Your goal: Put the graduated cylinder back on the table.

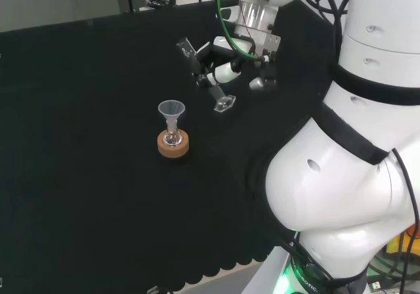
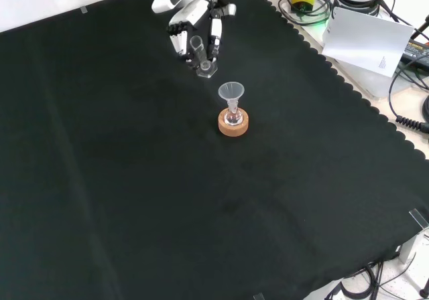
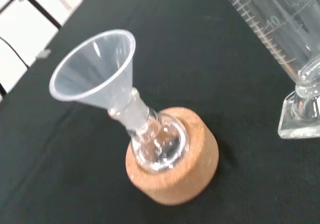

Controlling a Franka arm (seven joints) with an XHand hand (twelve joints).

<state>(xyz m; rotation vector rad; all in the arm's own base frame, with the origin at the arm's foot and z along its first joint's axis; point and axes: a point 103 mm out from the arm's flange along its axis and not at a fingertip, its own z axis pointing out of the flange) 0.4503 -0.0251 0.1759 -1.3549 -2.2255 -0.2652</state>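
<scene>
The clear graduated cylinder [image 1: 209,77] leans in the hand [image 1: 222,71], whose fingers curl round its tube. In the front view the hand [image 2: 191,12] comes down from the top and the cylinder [image 2: 200,53] sits between its fingers [image 2: 216,35]. The cylinder's base [image 2: 206,69] is in the air, well above the cloth. The wrist view shows the cylinder's scale [image 3: 280,29] and foot [image 3: 299,121] close up. A small round flask [image 3: 157,141] with a clear funnel [image 3: 95,69] stands on a cork ring [image 3: 175,169] nearby.
The flask on its cork ring [image 1: 173,143] [image 2: 233,122] stands a short way from the cylinder's base. The arm's white links [image 1: 354,176] rise at the head view's right. A white sheet [image 2: 365,42] and cables [image 2: 409,112] lie beyond the cloth's scalloped edge.
</scene>
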